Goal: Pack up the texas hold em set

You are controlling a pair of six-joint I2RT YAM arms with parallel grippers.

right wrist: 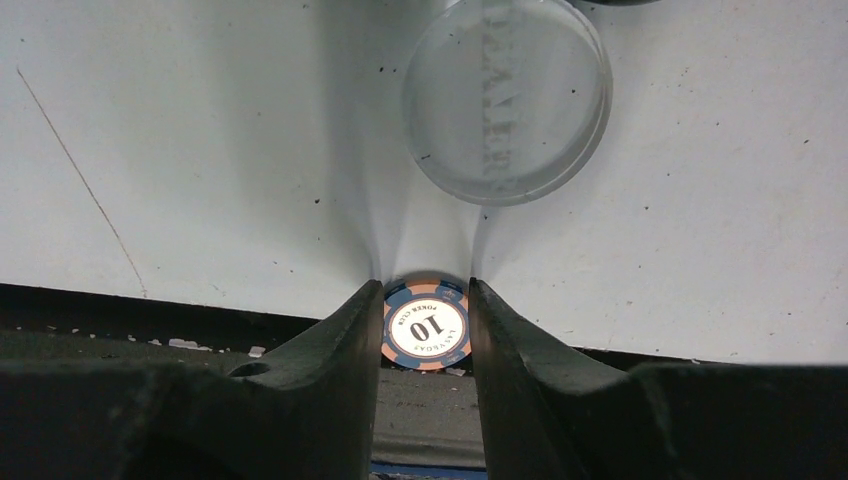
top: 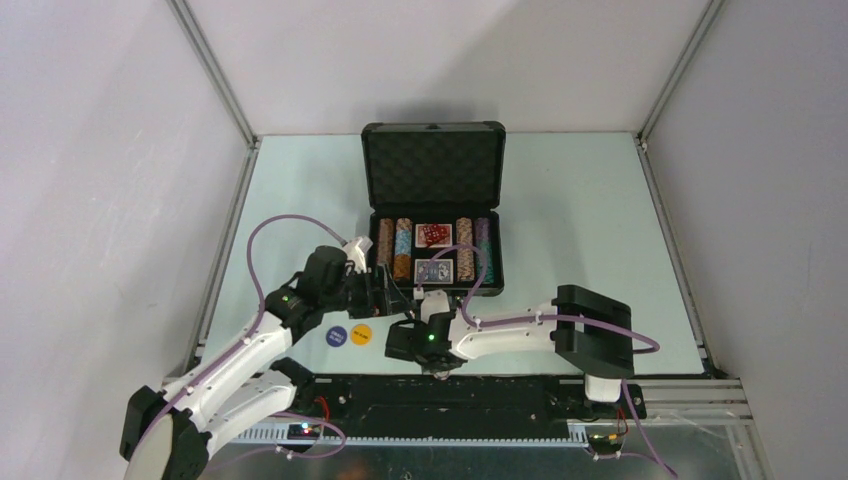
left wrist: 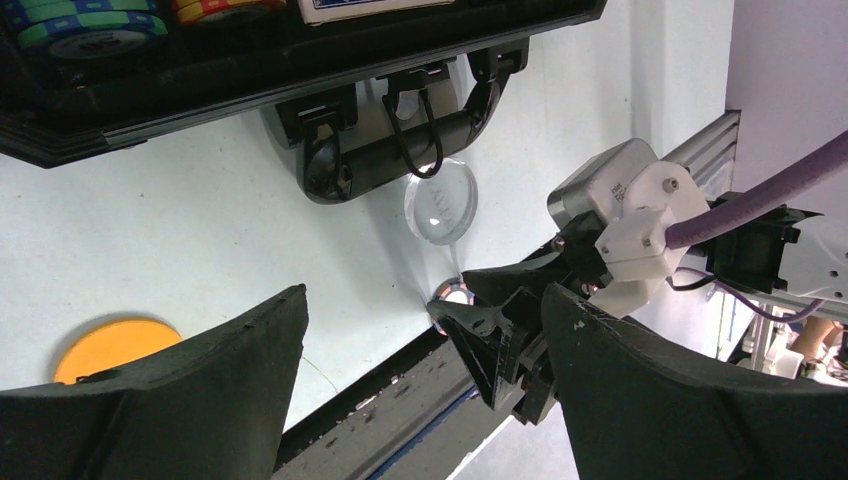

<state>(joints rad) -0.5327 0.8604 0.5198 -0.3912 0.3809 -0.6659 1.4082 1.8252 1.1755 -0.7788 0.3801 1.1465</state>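
Item: blue-and-orange striped poker chip marked 10 [right wrist: 425,325], flat at the bench's near edge. Light, stiff, slick; grip across its rim, where your right claw [right wrist: 426,292] pinches it. Left claw [left wrist: 422,300] gapes wide.

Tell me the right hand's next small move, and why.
Probably lift the right hand a little, straight up. Its fingers appear to pinch the 10 chip by its rim at the table's near edge, and the clear button lies just beyond, so sliding forward would likely bump it.
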